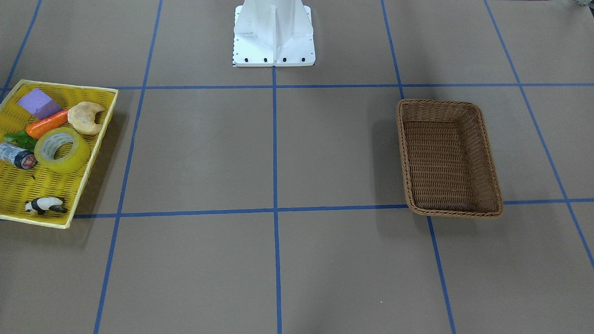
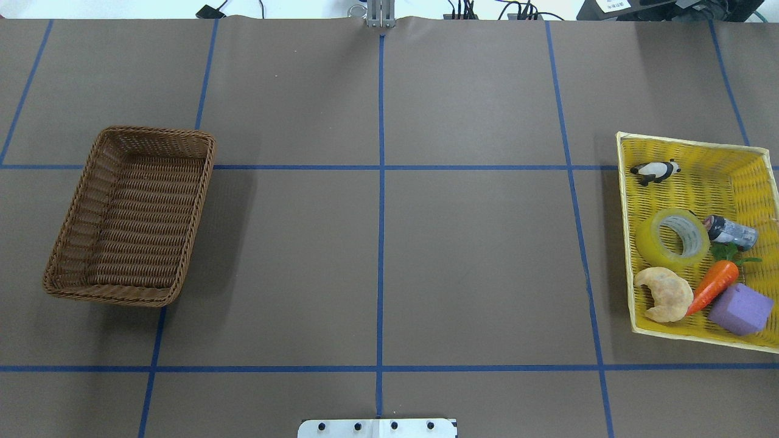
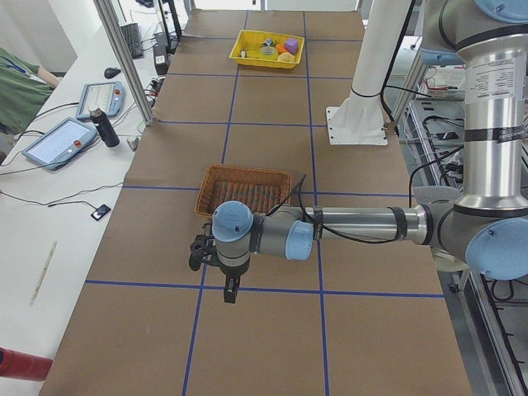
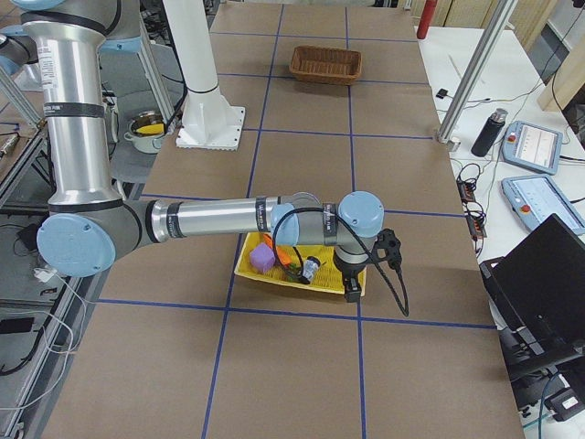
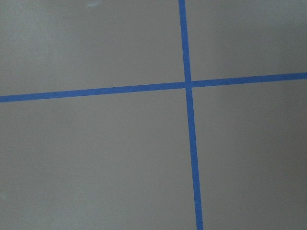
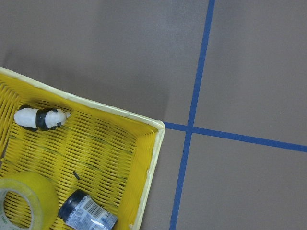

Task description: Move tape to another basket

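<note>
The yellow-green tape (image 2: 650, 244) lies flat in a yellow mesh tray (image 2: 624, 201) at the table's right end. It also shows in the front view (image 1: 74, 157) and the right wrist view (image 6: 34, 188). The brown wicker basket (image 2: 155, 130) stands empty at the left end, also seen in the front view (image 1: 455, 212). My left gripper (image 3: 230, 290) hangs above bare table beside the basket (image 3: 247, 171). My right gripper (image 4: 352, 287) hangs over the outer edge of the tray (image 4: 294, 279). Both show only in side views, so I cannot tell if they are open or shut.
The tray also holds a panda figure (image 2: 655, 171), a dark cylinder with a red end (image 2: 730, 231), a carrot (image 2: 712, 286), a croissant (image 2: 664, 293) and a purple block (image 2: 740, 309). The white robot base (image 1: 274, 37) stands at the table's near edge. Blue tape lines cross the brown table.
</note>
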Controlling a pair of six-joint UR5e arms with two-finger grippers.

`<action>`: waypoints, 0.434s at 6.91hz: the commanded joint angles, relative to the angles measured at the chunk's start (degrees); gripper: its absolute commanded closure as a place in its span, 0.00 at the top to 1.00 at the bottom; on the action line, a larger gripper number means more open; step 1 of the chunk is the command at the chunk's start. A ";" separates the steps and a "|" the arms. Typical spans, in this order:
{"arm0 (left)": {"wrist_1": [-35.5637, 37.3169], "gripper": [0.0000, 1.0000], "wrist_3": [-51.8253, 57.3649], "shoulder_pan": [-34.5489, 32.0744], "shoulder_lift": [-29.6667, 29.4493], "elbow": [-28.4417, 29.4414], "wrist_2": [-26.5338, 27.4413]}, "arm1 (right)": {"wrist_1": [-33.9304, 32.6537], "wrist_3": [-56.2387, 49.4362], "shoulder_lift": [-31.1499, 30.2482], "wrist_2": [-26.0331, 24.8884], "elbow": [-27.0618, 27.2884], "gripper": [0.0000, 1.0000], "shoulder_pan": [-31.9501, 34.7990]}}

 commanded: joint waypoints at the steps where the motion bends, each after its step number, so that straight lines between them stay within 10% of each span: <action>1: -0.06 0.98 0.03 -0.09 0.05 -0.13 -0.07 | -0.15 0.00 -0.17 -0.30 -0.10 1.00 0.00; 3: 0.02 0.98 -0.06 -0.09 0.05 -0.39 -0.07 | -0.24 0.00 -0.34 -0.30 -0.02 1.00 0.00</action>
